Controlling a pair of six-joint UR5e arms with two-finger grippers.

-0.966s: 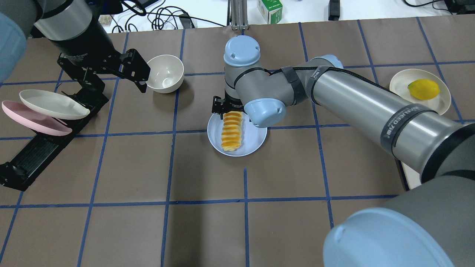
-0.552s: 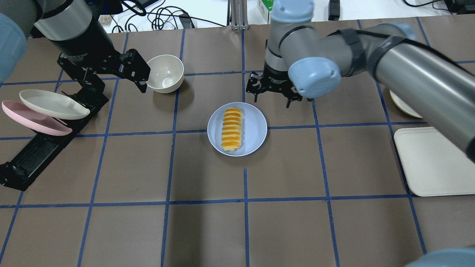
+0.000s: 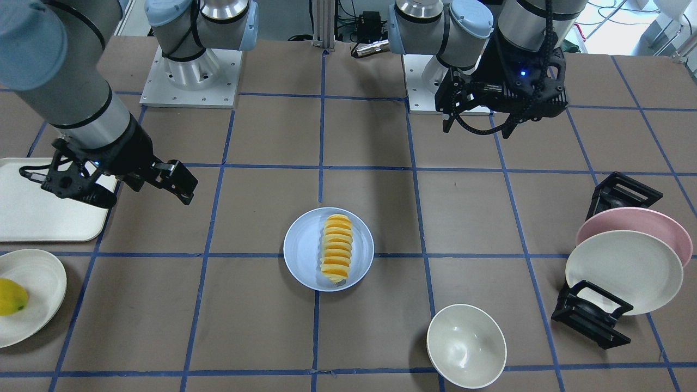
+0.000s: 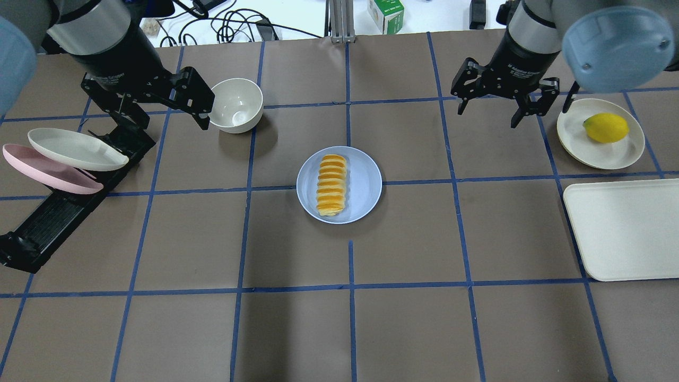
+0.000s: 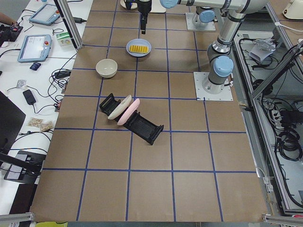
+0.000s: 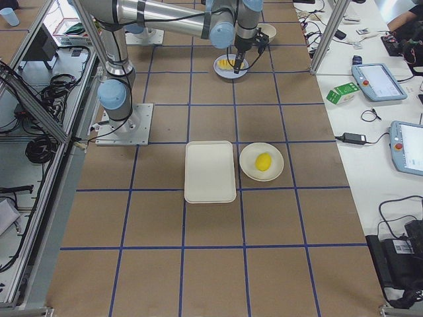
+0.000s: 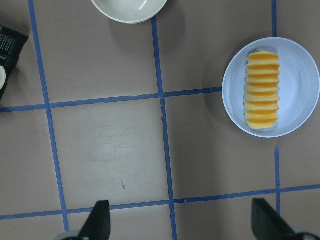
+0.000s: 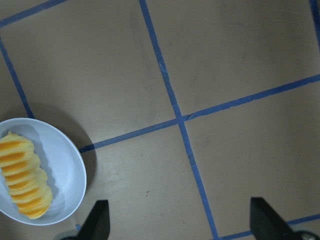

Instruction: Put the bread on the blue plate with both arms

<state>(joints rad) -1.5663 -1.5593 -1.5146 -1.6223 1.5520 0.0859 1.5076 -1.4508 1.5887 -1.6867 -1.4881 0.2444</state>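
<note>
The ridged yellow-orange bread (image 4: 331,184) lies on the pale blue plate (image 4: 366,187) at the table's middle, with nothing touching it. It also shows in the front view (image 3: 336,247) on the plate (image 3: 302,250). My right gripper (image 4: 489,112) is open and empty, raised at the back right, well away from the plate. My left gripper (image 4: 164,112) is open and empty at the back left, beside a white bowl. The left wrist view shows the bread (image 7: 262,90) on the plate (image 7: 297,67) ahead of spread fingertips (image 7: 100,222). The right wrist view shows the plate (image 8: 62,155) at its lower left.
A white bowl (image 4: 236,105) stands by the left gripper. A black rack (image 4: 58,212) at far left holds a pink plate (image 4: 48,172) and a cream plate (image 4: 74,148). A cream plate (image 4: 620,151) with a lemon (image 4: 606,127) and a cream tray (image 4: 626,228) are at right.
The right gripper was at the bread's far end on the plate; it has lifted off and swung to the back right, leaving the bread on the plate. The left arm has barely moved.
</note>
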